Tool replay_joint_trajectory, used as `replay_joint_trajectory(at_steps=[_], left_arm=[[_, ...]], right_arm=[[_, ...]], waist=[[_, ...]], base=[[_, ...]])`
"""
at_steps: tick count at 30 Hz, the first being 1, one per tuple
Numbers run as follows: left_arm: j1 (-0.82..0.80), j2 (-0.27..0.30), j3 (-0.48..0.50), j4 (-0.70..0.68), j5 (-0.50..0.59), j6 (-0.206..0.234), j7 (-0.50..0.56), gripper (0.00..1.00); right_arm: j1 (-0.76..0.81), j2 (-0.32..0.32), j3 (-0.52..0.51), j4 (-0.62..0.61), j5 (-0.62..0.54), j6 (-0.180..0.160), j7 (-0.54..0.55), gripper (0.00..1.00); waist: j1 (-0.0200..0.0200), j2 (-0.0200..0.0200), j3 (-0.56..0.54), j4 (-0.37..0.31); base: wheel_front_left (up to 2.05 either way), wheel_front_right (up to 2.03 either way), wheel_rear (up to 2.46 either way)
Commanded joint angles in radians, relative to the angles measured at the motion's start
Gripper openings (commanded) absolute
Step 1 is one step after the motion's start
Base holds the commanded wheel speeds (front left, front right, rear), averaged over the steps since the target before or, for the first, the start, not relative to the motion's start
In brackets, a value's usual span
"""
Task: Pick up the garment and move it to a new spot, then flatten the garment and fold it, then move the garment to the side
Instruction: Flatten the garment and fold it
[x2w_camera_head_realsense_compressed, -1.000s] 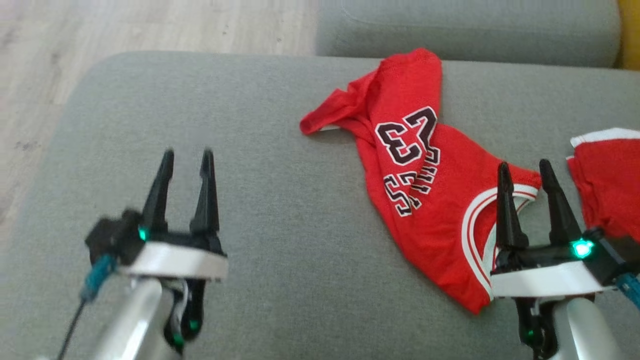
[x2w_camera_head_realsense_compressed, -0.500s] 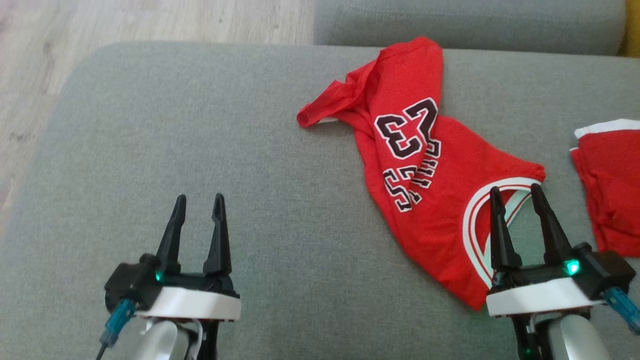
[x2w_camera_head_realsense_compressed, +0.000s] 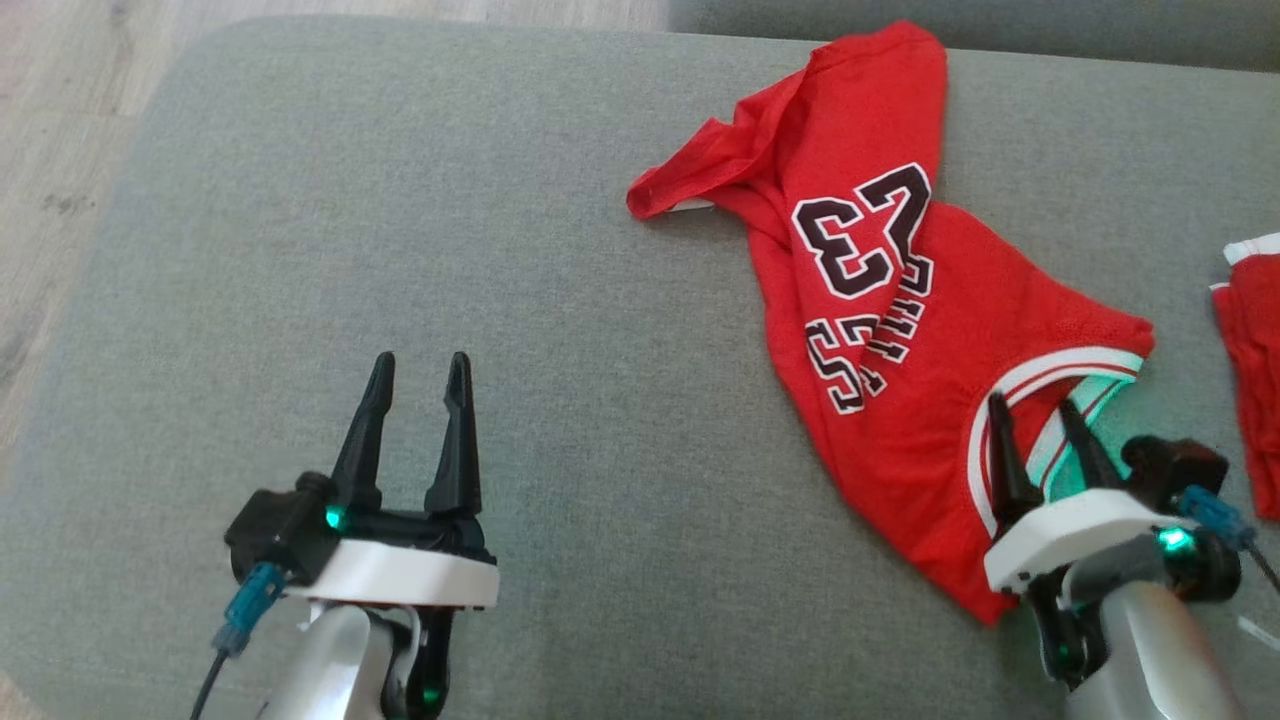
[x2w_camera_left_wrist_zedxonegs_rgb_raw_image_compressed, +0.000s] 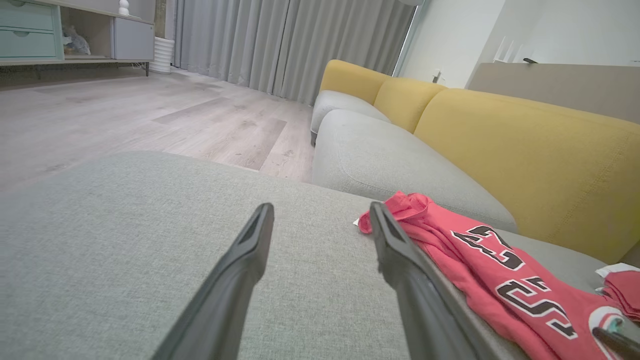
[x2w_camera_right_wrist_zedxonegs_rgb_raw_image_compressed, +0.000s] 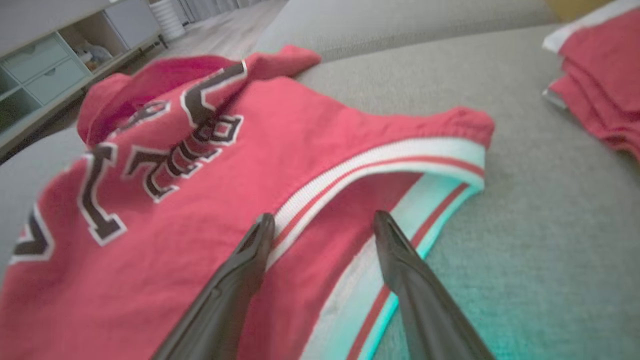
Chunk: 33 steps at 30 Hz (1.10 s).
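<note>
Red knit cloth, thin and slightly crumpled, lies on the right half of a grey sofa seat (x2w_camera_head_realsense_compressed: 400, 200): this is the jersey (x2w_camera_head_realsense_compressed: 880, 300). It carries a black "23" edged in white, and below it block letters in the same black and white. Its far end is bunched into a narrow fold that trails off to a point. Its near end spreads wider and ends in a curved opening bound with ribbed white trim and a thin red stripe. A teal glow tints that trim.

The right pincer (x2w_camera_head_realsense_compressed: 1032, 403) sits at this opening with its two long, dark, tapered fingers spread wide and nothing between them. In the right wrist view one finger lies over the red cloth just inside the white band and the other over the striped inner edge. Whether the tips press on the fabric cannot be told.

The left pincer (x2w_camera_head_realsense_compressed: 421, 360) is just as wide and empty. It is over bare upholstery, well apart from the jersey.

The seat is a coarse woven fabric with a rounded corner, and pale wood-grain floor (x2w_camera_head_realsense_compressed: 60, 120) lies beyond it. A second bundle of red cloth (x2w_camera_head_realsense_compressed: 1250, 380) with a white edge lies at the seat's right edge. In the left wrist view a mustard-yellow padded backrest (x2w_camera_left_wrist_zedxonegs_rgb_raw_image_compressed: 525, 150) rises behind the seat.
</note>
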Motion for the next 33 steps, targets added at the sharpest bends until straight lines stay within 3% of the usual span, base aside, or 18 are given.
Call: replay_joint_trajectory(at_steps=[1, 12, 13, 14, 21, 33], left_arm=[[-0.036, 0.001, 0.047, -0.025, 0.013, -0.007, -0.005, 1.00], [-0.038, -0.018, 0.071, -0.018, 0.035, -0.026, -0.005, 1.00], [-0.039, -0.019, 0.071, -0.017, 0.036, -0.027, -0.005, 1.00], [-0.040, -0.020, 0.072, -0.016, 0.038, -0.028, -0.005, 1.00], [-0.048, -0.024, 0.082, -0.008, 0.043, -0.033, -0.005, 1.00], [-0.027, -0.028, 0.091, 0.001, 0.047, -0.034, -0.005, 1.00]], right_arm=[[-0.031, -0.004, 0.016, 0.011, 0.011, -0.001, 0.009, 1.00], [-0.098, -0.004, 0.080, 0.196, 0.060, -0.001, 0.050, 1.00], [-0.102, -0.004, 0.093, 0.204, 0.069, -0.001, 0.055, 0.80], [-0.106, -0.004, 0.105, 0.210, 0.076, -0.001, 0.058, 0.00], [-0.116, -0.004, 0.226, 0.176, 0.158, -0.001, 0.041, 0.00], [-0.170, -0.004, 0.421, -0.123, 0.428, -0.001, 0.039, 0.00]], waist=[[-0.0002, -0.0001, 0.000, 0.003], [-0.0002, -0.0001, 0.005, -0.005], [-0.0002, -0.0001, 0.006, -0.006], [-0.0002, -0.0001, 0.006, -0.007], [-0.0002, -0.0001, -0.006, -0.009], [-0.0002, -0.0001, -0.074, 0.028]], base=[[0.00, 0.00, 0.00], [0.00, 0.00, 0.00], [0.00, 0.00, 0.00], [0.00, 0.00, 0.00], [0.00, 0.00, 0.00], [0.00, 0.00, 0.00]])
